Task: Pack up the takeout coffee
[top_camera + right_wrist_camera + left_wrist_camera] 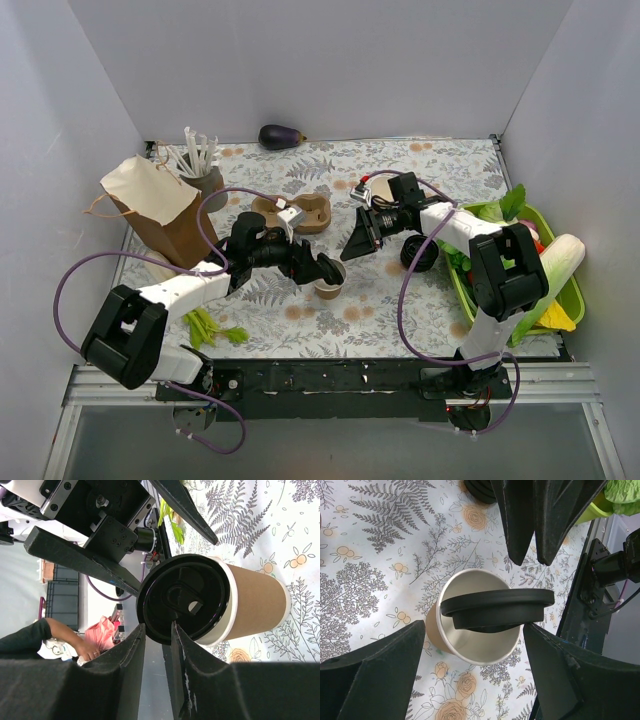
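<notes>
Takeout coffee (328,287) between two grippers, table centre.
Left gripper (322,268) straddles the cup, jaws wide, gripping nothing; right gripper (358,243), at two o'clock, stands narrowly parted beside the tilted black lid (496,608).

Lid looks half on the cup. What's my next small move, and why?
Probably press the black lid flat onto the paper cup with the right gripper. The lid sits tilted, one edge raised above the rim, while the left gripper brackets the cup with open jaws.
</notes>
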